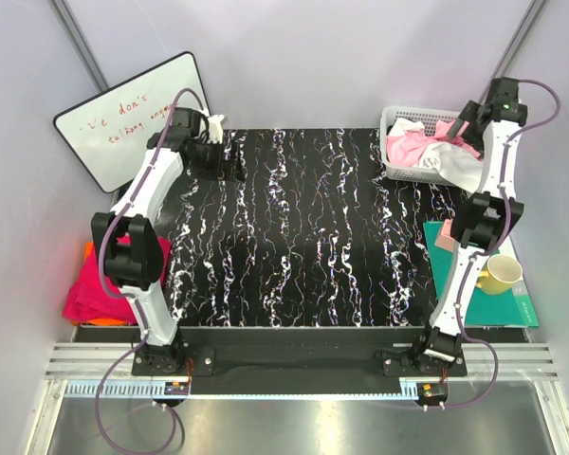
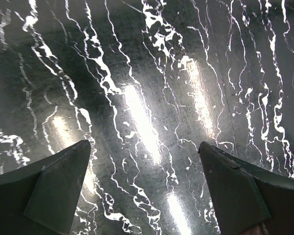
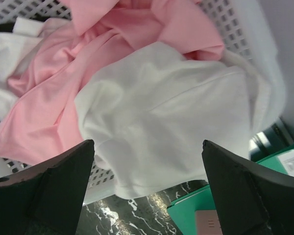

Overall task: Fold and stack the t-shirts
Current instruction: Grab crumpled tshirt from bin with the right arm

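T-shirts (image 3: 166, 112) heaped under spread right fingers (image 3: 245, 196), seemingly untouched

The left arm (image 1: 152, 190), built of smooth white rounded shells between boxy black joint housings, is matching the right arm (image 1: 474, 275) in colours and shapes. A thin purple cable (image 1: 98, 408) is running out of the left base at the lower left of the frame, and a second purple cable (image 1: 496, 365) is hanging by the right base at the lower right. The flat black base plates (image 1: 204, 360) are showing small pale screws. In the wrist views the left gripper (image 2: 144, 147) and the right gripper (image 3: 147, 144) are showing matte dark grey, wedge-shaped fingers (image 2: 59, 191) with bevelled inner faces
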{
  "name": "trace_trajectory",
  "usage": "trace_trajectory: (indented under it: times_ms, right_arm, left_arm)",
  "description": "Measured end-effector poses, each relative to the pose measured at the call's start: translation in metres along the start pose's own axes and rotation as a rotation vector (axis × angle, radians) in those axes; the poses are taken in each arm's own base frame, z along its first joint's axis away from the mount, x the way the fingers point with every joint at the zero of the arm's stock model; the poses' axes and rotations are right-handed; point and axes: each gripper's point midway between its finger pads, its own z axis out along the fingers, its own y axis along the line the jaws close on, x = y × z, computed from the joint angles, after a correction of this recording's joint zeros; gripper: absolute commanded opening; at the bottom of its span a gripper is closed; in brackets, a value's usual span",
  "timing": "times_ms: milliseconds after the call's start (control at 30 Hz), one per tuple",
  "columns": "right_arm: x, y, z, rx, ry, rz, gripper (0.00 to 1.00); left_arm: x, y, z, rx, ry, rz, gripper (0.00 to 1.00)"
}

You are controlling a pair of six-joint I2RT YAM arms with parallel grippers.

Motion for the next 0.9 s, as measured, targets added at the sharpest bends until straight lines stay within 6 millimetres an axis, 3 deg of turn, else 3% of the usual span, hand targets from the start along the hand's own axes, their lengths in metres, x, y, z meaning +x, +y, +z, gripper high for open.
trace_trajectory:
  times_ms: [200, 367, 467, 567, 633, 900]
  right_arm:
    - [0.029, 0.035, 0.016, -0.067, 0.070, -0.050, 0.95]
    - [0.053, 0.035, 0.044, -0.075, 0.145, -0.052, 0.88]
    - [0.066, 0.033, 0.059, -0.070, 0.179, -0.057, 0.72]
    - [0.070, 0.033, 0.067, -0.072, 0.186, -0.072, 0.19]
    - [0.073, 0.034, 0.070, -0.071, 0.193, -0.079, 0.00]
    - [0.078, 0.041, 0.071, -0.069, 0.196, -0.097, 0.00]
  left_arm:
    - [0.012, 0.003, 0.020, 0.028, 0.053, -0.031, 0.99]
    - [0.012, 0.002, 0.022, 0.035, 0.058, -0.036, 0.99]
    - [0.011, 0.002, 0.022, 0.036, 0.054, -0.034, 0.99]
    - [0.010, 0.002, 0.022, 0.034, 0.053, -0.033, 0.99]
    - [0.011, 0.003, 0.022, 0.031, 0.055, -0.034, 0.99]
    - [0.011, 0.006, 0.020, 0.013, 0.059, -0.034, 0.99]
